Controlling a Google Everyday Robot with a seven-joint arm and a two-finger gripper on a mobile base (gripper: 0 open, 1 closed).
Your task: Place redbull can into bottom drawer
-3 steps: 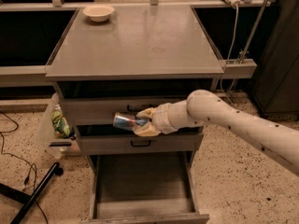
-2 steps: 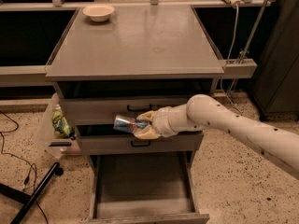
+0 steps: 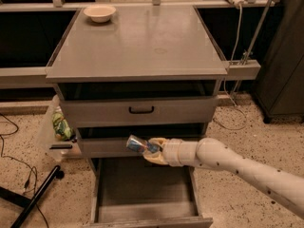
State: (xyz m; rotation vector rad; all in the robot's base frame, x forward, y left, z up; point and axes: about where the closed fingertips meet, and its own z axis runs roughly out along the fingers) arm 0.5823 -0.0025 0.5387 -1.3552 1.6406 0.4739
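Note:
My gripper (image 3: 151, 149) is shut on the redbull can (image 3: 137, 144), a slim blue and silver can held on its side, pointing left. It hangs in front of the middle drawer's front (image 3: 102, 147), above the bottom drawer (image 3: 142, 194). The bottom drawer is pulled out wide, a plain grey tray with low side walls and nothing in it. My white arm (image 3: 237, 167) reaches in from the lower right.
A beige bowl (image 3: 99, 12) sits at the back left of the cabinet top (image 3: 142, 46). The top drawer (image 3: 140, 110) has a black handle. A clear bin with snack bags (image 3: 57, 127) hangs at the cabinet's left. A black stand leg (image 3: 35, 194) lies on the floor.
My gripper with the can has sunk lower and a little right, from the gap between the upper drawers down toward the open bottom drawer.

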